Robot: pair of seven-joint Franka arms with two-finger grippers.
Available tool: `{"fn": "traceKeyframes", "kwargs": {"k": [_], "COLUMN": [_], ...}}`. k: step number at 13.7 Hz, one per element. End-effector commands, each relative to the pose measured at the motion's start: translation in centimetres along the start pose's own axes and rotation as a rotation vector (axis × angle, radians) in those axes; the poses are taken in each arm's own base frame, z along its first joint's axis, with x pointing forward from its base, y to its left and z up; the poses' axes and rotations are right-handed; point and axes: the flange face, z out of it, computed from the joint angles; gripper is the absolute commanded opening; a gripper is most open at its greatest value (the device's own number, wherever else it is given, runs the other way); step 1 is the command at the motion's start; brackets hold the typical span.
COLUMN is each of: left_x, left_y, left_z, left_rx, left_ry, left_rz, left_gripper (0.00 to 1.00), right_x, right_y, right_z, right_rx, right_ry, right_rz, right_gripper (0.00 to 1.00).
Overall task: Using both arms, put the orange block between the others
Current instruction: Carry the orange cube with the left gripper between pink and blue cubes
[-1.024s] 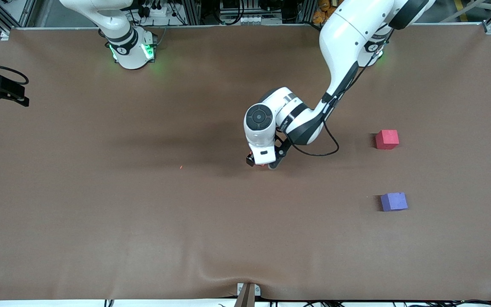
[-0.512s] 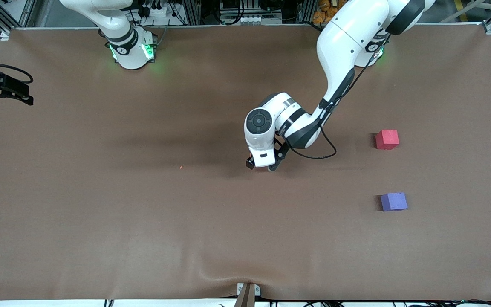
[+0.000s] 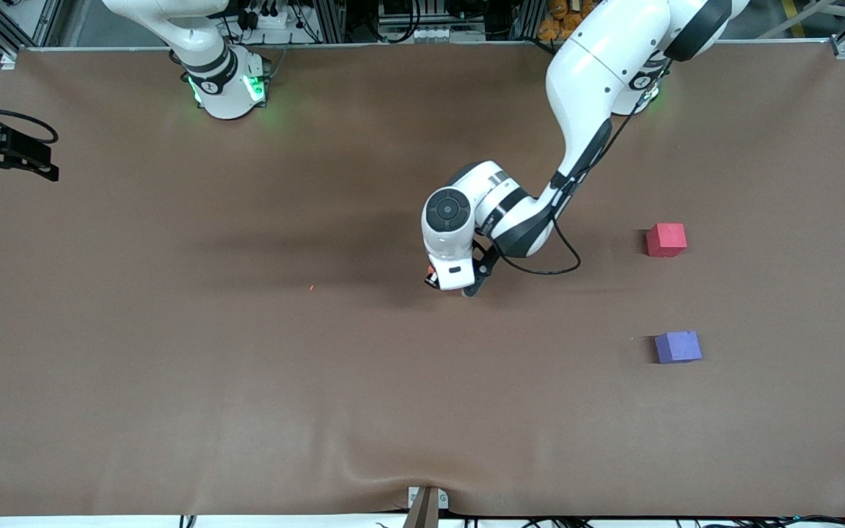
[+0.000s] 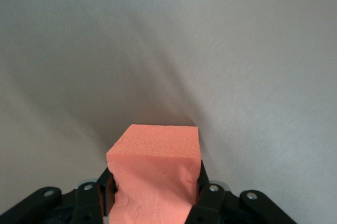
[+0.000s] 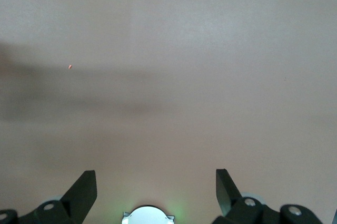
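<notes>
The orange block (image 4: 155, 176) is clamped between the two black fingers (image 4: 206, 195) of the left gripper (image 3: 450, 284), its foam sides visibly dented where the pads press in. In the front view only a sliver of the orange block (image 3: 431, 276) is seen at the edge of the white wrist, low over the brown table (image 3: 173, 367) near its middle. The left arm (image 3: 584, 81) is reached in from its base at about one o'clock of the gripper.

The red-pink cube (image 3: 666, 239) is found at roughly three o'clock from the held block, toward the left arm's end of the table, and the purple-blue cube (image 3: 678, 346) at roughly four o'clock, nearer to the front camera than the red-pink one. The two cubes are set well apart, with bare table between them.

The right gripper (image 5: 156, 188) is held with its fingers (image 5: 83, 190) spread wide and nothing between them, above bare table at the right arm's end, at about nine o'clock of the table; that arm waits. A tiny orange speck (image 3: 311, 287) is seen on the table at nine o'clock of the left gripper.
</notes>
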Motion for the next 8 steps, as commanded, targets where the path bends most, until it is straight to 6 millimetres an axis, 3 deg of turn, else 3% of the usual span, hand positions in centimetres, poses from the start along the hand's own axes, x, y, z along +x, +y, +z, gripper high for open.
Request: {"fn": "traceKeyframes", "kwargs": {"k": [1,3,8], "left_x": [2.1,3.6,12.1], "left_y": [0.6,0.4,-1.1], "left_z": [-3.2,-6.0,-12.4], "left_rx": [-0.043,-0.046,-0.008], "left_ry": [0.022,0.035,0.052], "left_rz": [0.057,0.1,0.24], "left_gripper": [0.0,0.0,0.0], "right_x": [-0.2,-0.1,-0.1], "right_y": [-0.3,-0.4,-0.4], "right_z": [-0.2,-0.2,-0.2], "right_rx": [0.017,0.017,0.018], "right_ry": [0.001,0.001,0.001], "right_rz": [-0.016,-0.015,-0.015], "right_gripper": [1.0,1.0,1.0]}}
